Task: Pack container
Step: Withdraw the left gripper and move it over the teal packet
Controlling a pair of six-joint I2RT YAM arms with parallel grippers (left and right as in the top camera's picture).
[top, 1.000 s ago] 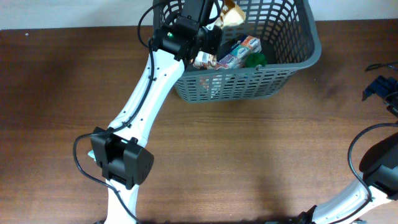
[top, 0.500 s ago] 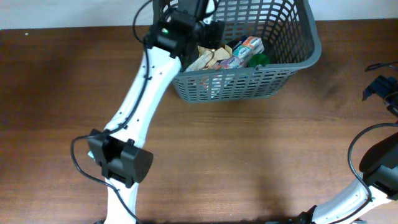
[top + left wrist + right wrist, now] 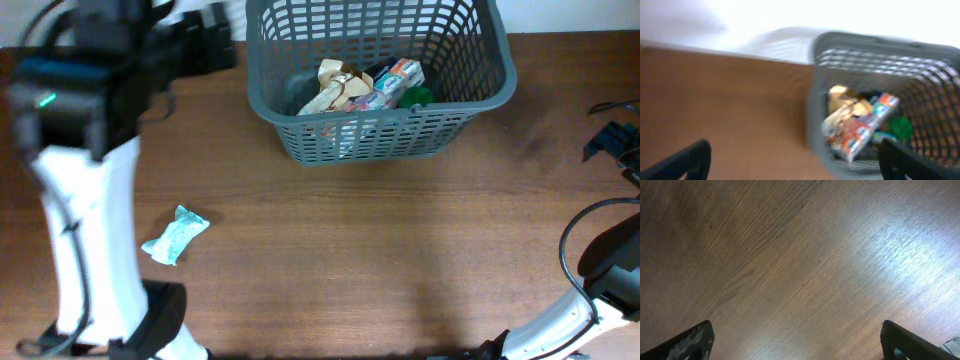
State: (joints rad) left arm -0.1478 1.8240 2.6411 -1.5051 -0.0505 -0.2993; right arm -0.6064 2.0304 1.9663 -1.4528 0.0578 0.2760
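The container (image 3: 505,62), a large dark grey slotted basket, stands at the back of the table. Inside it lie a beige packet (image 3: 335,86), a red-and-white packet (image 3: 386,84) and something green (image 3: 414,96). My left gripper (image 3: 208,46) is blurred, just left of the basket's rim and above the table. In the left wrist view my left gripper (image 3: 795,165) is open and empty, with the container (image 3: 815,105) and its packets (image 3: 855,132) ahead to the right. My right gripper (image 3: 800,345) is open over bare wood.
A pale teal packet (image 3: 175,236) lies on the wooden table at the left, near my left arm's white link (image 3: 85,230). My dark blue right gripper with its cables (image 3: 608,140) is at the right edge. My right arm (image 3: 610,265) is at the bottom right corner.
My left arm has swung out of the basket to the left and its jaws have opened. The beige packet it carried now lies in the basket. The teal packet is uncovered.
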